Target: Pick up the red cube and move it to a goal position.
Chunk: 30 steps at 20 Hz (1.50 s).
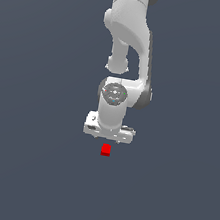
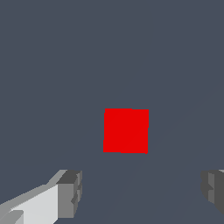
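Note:
The red cube (image 1: 106,150) is a tiny bright red block on the flat dark grey floor, much narrower than the white hand. In the exterior view my gripper (image 1: 108,139) hangs just above it, pointing down. The wrist view shows the red cube (image 2: 126,131) face-on, square and unobstructed. My gripper (image 2: 142,190) is open there: its two grey fingertips (image 2: 70,192) stand far apart, with only bare floor between them. The cube lies apart from both fingertips and is not between them.
The white arm (image 1: 128,39) comes down from the top of the exterior view. Plain dark grey floor (image 1: 21,168) surrounds the cube on all sides. No goal marker shows in either view.

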Available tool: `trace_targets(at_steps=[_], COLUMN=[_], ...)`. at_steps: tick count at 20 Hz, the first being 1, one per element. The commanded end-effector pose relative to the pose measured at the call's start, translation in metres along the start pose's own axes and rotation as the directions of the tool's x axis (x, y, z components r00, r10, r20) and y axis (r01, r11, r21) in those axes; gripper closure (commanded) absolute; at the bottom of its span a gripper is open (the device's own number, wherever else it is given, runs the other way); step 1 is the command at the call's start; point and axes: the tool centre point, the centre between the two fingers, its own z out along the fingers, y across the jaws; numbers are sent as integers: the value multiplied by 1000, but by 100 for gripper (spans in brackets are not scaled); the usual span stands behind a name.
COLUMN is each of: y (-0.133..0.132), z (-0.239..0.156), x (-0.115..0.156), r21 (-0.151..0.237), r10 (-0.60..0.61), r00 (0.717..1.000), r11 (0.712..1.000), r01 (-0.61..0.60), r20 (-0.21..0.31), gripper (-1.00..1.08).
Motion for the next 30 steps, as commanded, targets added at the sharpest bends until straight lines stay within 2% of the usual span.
trace_targets(at_steps=[1,9,17,18,30], y=[-2,-6,-7,-7,-7], z=[16,48,54,54,53], x=[8,25,29,29,29], r21=[-2,-6,-6,-6,-6], r10=[10,28,33,33,33], r00=[1000,1000,999,999,999], r11=[1000,1000,999,999,999], r01=[-10,-28,-33,-33,-33], r20=[-1,-3,-3,-3,-3], gripper=[-92,-92,-92,108,108])
